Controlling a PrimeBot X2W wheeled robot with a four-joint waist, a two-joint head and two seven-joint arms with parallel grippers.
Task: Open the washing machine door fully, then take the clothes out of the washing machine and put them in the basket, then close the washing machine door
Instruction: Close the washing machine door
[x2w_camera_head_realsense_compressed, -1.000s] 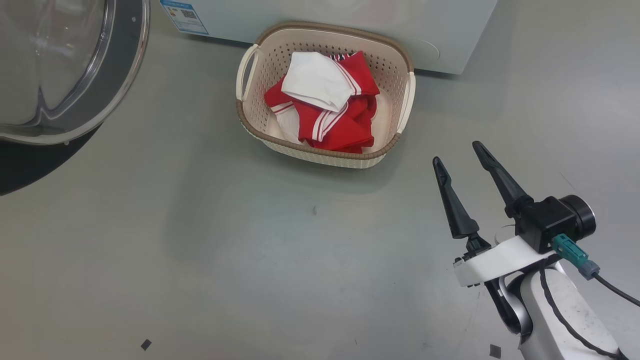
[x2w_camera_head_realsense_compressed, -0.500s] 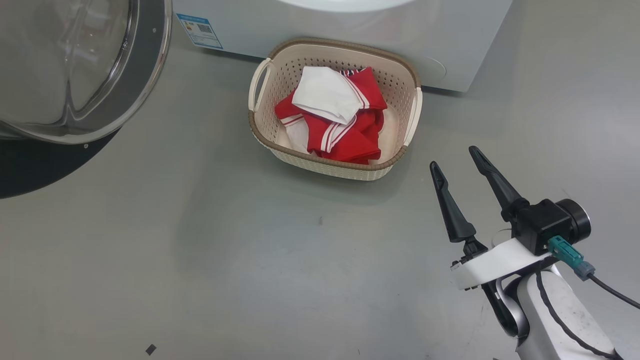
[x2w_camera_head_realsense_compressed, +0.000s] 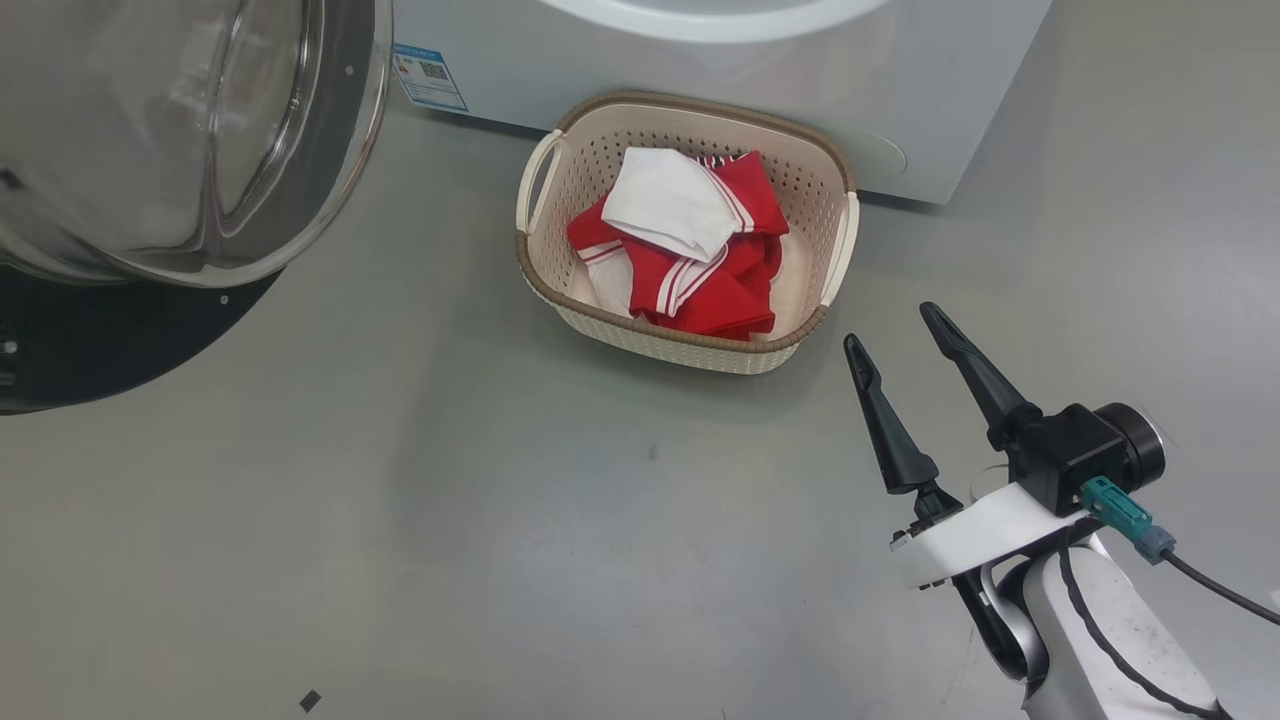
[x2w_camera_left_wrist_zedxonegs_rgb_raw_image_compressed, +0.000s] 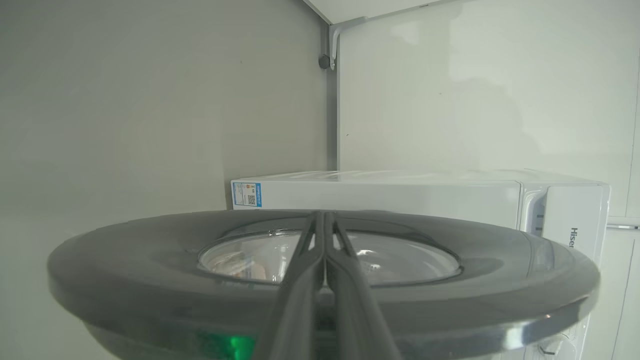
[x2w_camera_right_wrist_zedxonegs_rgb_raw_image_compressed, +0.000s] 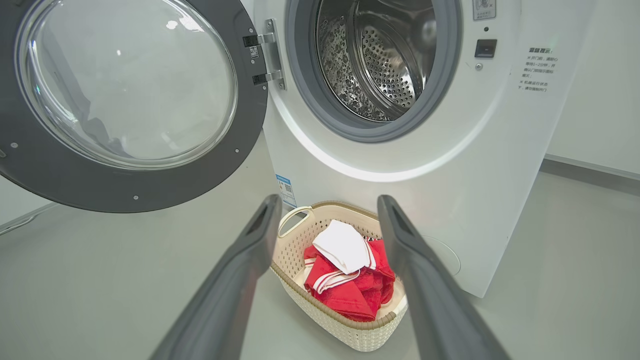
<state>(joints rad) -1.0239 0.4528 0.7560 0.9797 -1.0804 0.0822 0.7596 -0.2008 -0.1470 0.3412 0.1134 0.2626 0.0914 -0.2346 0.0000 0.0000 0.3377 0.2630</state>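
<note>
We are facing the washing machine (x2w_camera_right_wrist_zedxonegs_rgb_raw_image_compressed: 380, 165), whose steel drum (x2w_camera_right_wrist_zedxonegs_rgb_raw_image_compressed: 385, 65) is showing behind the grey rubber ring (x2w_camera_right_wrist_zedxonegs_rgb_raw_image_compressed: 300, 75). The washing machine door (x2w_camera_right_wrist_zedxonegs_rgb_raw_image_compressed: 60, 170) is standing wide open, hanging on hinges at the left of the washing machine's opening. The basket (x2w_camera_head_realsense_compressed: 690, 345) is sitting on the floor (x2w_camera_head_realsense_compressed: 400, 520) directly in front of the washing machine, close against its lower panel. The clothes (x2w_camera_head_realsense_compressed: 690, 260) are lying inside it: the red garment (x2w_camera_head_realsense_compressed: 725, 300) is filling the bottom and the white cloth (x2w_camera_head_realsense_compressed: 670, 205) is resting on top, on the side nearer the washing machine. Our right gripper (x2w_camera_head_realsense_compressed: 888, 324) is hovering above the floor in front of the washing machine's right end; its jaws are standing wide apart and holding nothing. Our left gripper (x2w_camera_left_wrist_zedxonegs_rgb_raw_image_compressed: 322, 216) is pointing across the outer face of the open door toward the washing machine; its jaws are pressed fully together with nothing between them, and we cannot tell whether they are touching the door.
</note>
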